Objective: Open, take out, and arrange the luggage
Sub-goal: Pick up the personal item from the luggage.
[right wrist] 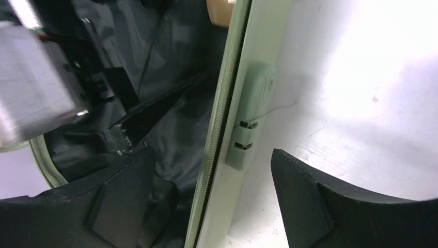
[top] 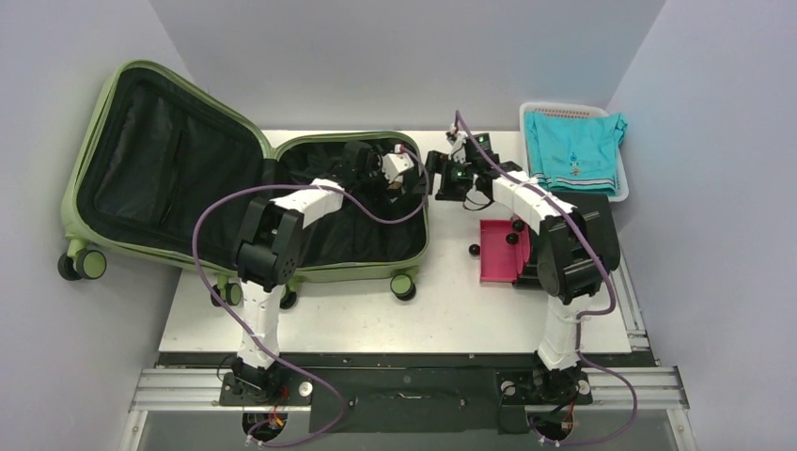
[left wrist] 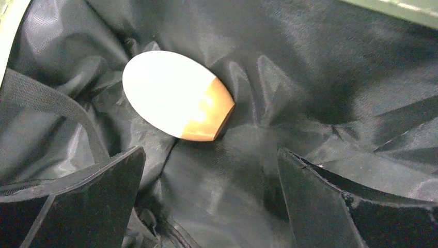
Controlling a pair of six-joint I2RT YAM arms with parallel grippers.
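The luggage (top: 188,169), a light olive-green hard-shell suitcase, lies open. Its lid leans back at the left and its black-lined base (top: 357,240) rests on the table. My left gripper (top: 399,178) is down inside the base. It is open (left wrist: 210,152) over the black lining (left wrist: 320,77), with nothing between its fingers. A white oval object with a tan end (left wrist: 175,95) lies on the lining just beyond the fingertips. My right gripper (top: 438,178) is open (right wrist: 212,152) astride the base's right rim (right wrist: 222,124), one finger inside and one outside, gaps on both sides.
A white basket (top: 620,193) holding a folded teal garment (top: 573,150) stands at the back right. A smaller black case with an open pink-red tray (top: 503,249) lies under the right arm, small black wheels (top: 475,249) beside it. A green latch block (right wrist: 253,119) juts from the suitcase wall.
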